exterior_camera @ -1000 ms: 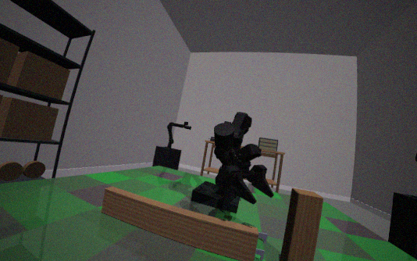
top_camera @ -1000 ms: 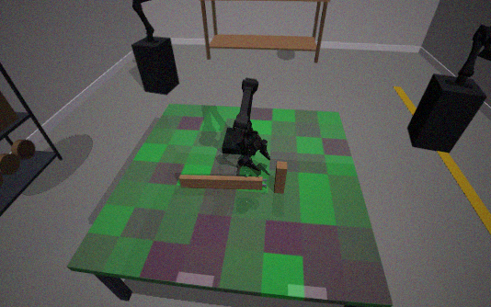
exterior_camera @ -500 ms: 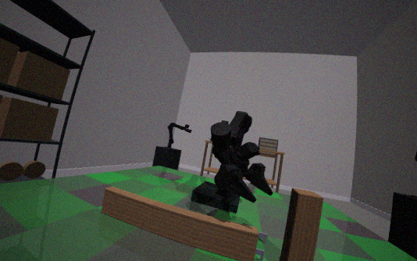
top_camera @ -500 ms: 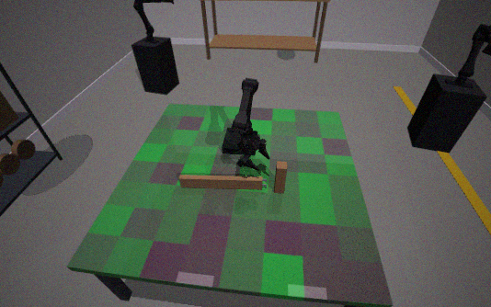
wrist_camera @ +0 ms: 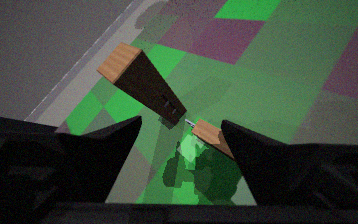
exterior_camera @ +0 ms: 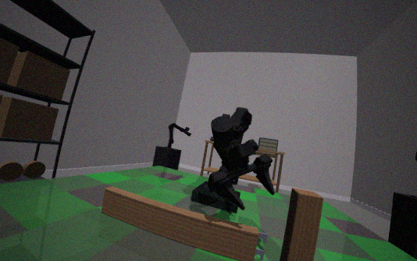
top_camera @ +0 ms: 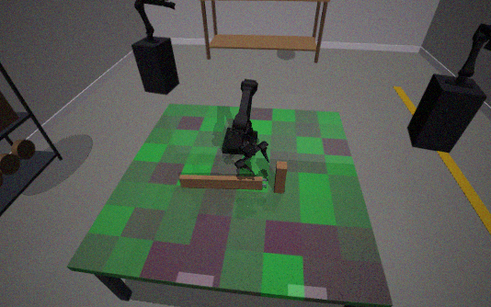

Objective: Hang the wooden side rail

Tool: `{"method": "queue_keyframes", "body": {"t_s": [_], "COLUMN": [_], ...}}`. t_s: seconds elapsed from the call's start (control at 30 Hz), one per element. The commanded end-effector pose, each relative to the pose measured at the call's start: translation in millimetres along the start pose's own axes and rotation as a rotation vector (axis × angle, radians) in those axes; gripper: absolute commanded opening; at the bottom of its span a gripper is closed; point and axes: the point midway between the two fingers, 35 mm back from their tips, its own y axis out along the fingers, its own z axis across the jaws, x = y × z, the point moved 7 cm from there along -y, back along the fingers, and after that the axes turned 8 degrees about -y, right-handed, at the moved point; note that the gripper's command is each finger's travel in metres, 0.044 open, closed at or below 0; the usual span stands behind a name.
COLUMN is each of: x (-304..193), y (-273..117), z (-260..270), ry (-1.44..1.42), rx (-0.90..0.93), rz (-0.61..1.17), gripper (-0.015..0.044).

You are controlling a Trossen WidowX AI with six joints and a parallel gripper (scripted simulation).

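While the rail [top_camera: 222, 182] [exterior_camera: 180, 223] [wrist_camera: 209, 132] lies below — the open, empty hand [top_camera: 256, 162] [exterior_camera: 259, 201] [wrist_camera: 182, 121] hovers.

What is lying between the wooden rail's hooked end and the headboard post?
Only the steel hooks jut from the rail; beyond them, bare tabletop reaches the post, as the top view shows.

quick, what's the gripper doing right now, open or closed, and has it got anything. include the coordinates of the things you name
Gripper [top_camera: 255, 161] [exterior_camera: 259, 201] [wrist_camera: 182, 121]: open wide, holding nothing; the wooden rail [top_camera: 222, 182] [exterior_camera: 180, 219] [wrist_camera: 210, 132] is not in its grasp.
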Motion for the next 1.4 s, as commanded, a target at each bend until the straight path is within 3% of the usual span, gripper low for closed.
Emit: {"method": "queue_keyframes", "body": {"t_s": [0.0, 0.33, 0.63, 1.37], "x": [16.5, 43.0, 61.6, 62.7], "y": [2.4, 0.0, -8.0, -8.6], "z": [-11.7, -25.4, -29.9, -30.0], "ry": [0.464, 1.283, 1.802, 1.843], "rx": [-0.120, -0.514, -0.958, -0.991], "rz": [0.134, 0.268, 0.192, 0.174], "gripper": [0.0440, 0.0440, 0.0440, 0.0440]}}
